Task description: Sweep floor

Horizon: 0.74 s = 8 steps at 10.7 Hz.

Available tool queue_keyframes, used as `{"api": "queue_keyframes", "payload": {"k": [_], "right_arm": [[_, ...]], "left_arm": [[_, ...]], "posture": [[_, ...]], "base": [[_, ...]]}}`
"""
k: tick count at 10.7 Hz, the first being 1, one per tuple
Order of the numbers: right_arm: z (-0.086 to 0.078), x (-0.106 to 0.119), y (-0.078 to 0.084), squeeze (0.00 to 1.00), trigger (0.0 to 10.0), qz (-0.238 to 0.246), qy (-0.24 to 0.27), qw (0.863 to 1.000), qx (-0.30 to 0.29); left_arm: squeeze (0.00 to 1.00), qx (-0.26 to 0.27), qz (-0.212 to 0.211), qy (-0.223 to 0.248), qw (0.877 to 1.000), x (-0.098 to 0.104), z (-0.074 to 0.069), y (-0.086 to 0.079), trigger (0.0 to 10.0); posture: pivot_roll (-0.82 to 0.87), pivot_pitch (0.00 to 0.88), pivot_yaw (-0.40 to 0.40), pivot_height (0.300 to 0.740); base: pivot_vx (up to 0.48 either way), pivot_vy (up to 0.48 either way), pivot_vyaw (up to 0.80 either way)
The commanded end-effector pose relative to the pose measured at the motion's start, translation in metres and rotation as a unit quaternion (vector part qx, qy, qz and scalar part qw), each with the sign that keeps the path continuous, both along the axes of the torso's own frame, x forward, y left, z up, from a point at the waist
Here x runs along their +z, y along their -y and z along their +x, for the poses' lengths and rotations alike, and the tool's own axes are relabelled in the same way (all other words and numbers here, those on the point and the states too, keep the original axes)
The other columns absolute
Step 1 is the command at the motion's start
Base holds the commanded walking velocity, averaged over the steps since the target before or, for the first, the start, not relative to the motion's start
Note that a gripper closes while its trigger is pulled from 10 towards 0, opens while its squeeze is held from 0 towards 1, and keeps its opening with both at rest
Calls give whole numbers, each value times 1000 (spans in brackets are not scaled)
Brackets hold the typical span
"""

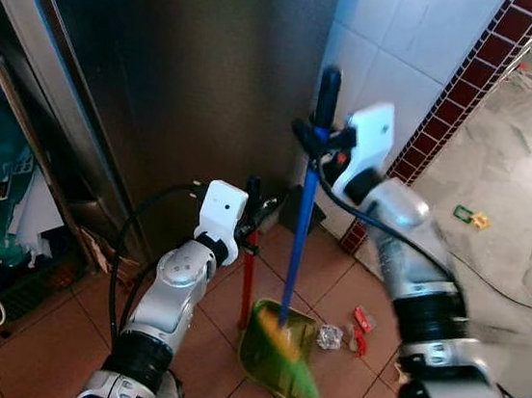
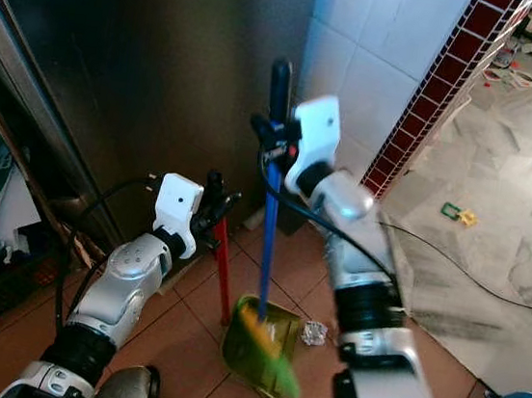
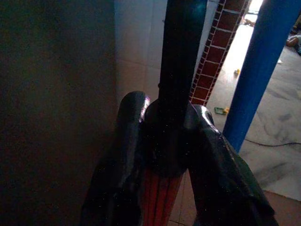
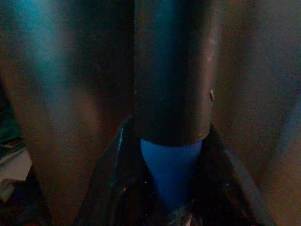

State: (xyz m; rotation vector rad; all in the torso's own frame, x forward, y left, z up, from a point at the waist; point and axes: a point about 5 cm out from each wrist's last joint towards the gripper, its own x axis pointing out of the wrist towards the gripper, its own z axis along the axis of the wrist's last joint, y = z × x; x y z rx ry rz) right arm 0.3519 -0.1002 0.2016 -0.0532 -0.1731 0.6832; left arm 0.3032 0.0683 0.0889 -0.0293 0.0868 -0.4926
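Two long handles stand upright before the robot, one in each tool. The right tool (image 1: 314, 139) is pinched around the blue broom handle (image 1: 296, 251) just below its black grip cap (image 1: 328, 95), near the 12 o'clock part of the head view; in the right wrist view the black fingers (image 4: 117, 188) press on either side of the blue shaft. The broom's yellow-green bristles (image 1: 288, 349) swing at about 6 o'clock over the green dustpan (image 1: 266, 354), which lies on the terracotta floor tiles (image 1: 34, 345). The left tool (image 1: 257, 208) is clamped on the red dustpan handle (image 1: 247, 279), which rises from the pan's 9 o'clock side; the left wrist view shows its fingers (image 3: 127, 155) closed around the red shaft below a black cap, with the blue handle just beside it. At 3 o'clock of the pan lie a crumpled silver wrapper (image 1: 330, 337) and small red scraps (image 1: 361, 322), near but apart from the pan. A dark metal cabinet wall (image 1: 184, 73) fills the 10 to 12 o'clock area, white wall tiles (image 1: 401, 51) with a maroon border strip (image 1: 452, 105) run toward 2 o'clock, and the marble floor (image 1: 507, 209) beyond carries a small green and yellow toy (image 1: 471, 216).
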Motion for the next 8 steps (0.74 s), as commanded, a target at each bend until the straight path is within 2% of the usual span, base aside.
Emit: {"api": "queue_keyframes", "payload": {"k": [1,2,3,6,8], "right_arm": [[-3,36,-4,0,10000,-6,90,996,20],[-4,47,0,0,10000,-19,134,991,11],[0,50,9,0,10000,-21,155,987,-34],[2,14,23,0,10000,-93,161,975,-120],[1,-12,24,0,10000,-111,136,973,-148]], "left_arm": [[0,-16,3,-45,999,-16,-7,6,10000],[0,-16,3,-45,999,-16,-7,7,10000],[0,-23,8,-47,999,-16,-8,8,10000],[0,-37,-26,-9,999,8,-8,9,10000],[0,-39,-24,-9,999,8,-9,8,10000]], "posture": [[8,84,-33,740],[7,84,-33,740],[5,83,-34,740],[9,85,-34,740],[17,85,-35,740]], "base": [[0,0,0],[0,0,0],[0,0,0],[0,0,0],[0,0,0]]}}
